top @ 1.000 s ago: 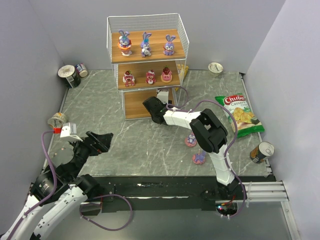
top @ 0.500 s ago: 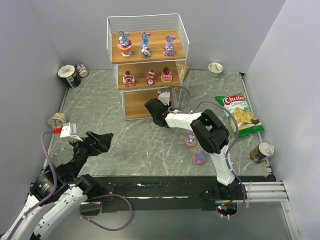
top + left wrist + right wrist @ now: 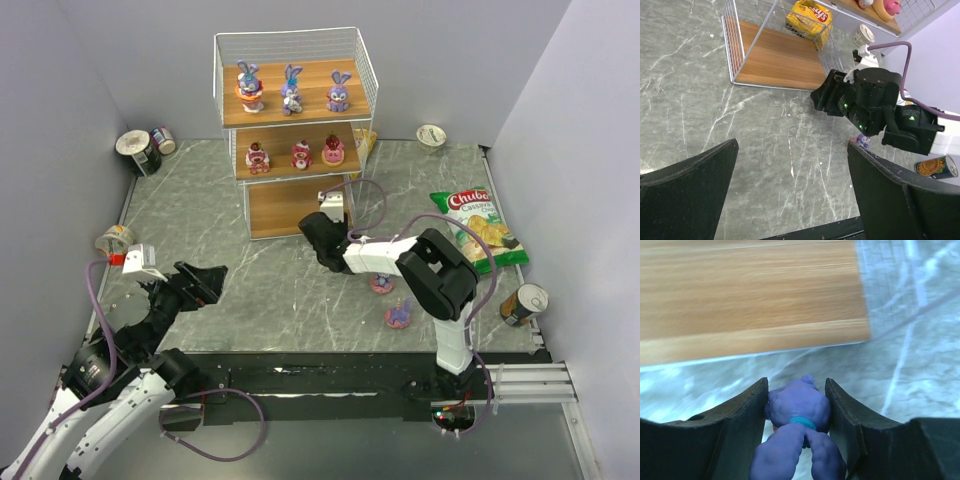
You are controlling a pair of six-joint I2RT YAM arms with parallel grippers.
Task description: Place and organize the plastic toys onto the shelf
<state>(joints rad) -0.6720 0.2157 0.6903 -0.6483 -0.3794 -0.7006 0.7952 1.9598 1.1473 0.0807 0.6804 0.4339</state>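
Shelf wire (image 3: pixel 290 48): thin metal, white-coated, smooth.
Shelf boards (image 3: pixel 750 290): brown wood, fine straight grain, satin finish.
Table (image 3: pixel 200 220): grey marble-look stone with white veins, smooth, soft sheen.
Purple toy (image 3: pixel 797 410): moulded plastic, smooth, faintly glossy.
Bunnies (image 3: pixel 291 88): plastic, smooth, with small highlights.
Right gripper (image 3: pixel 796 390): matt black plastic fingers (image 3: pixel 740 430), finely textured.
Left gripper (image 3: pixel 792 145): matt black plastic fingers (image 3: pixel 685 190), slightly grainy.
Chip bag (image 3: pixel 478 228): crinkled film, glossy.
Can (image 3: pixel 523 303): shiny metal top, printed wrap.
Cable (image 3: pixel 890 45): purple sheath, smooth, rubbery-looking.
Walls (image 3: pixel 60 120): pale, matt.
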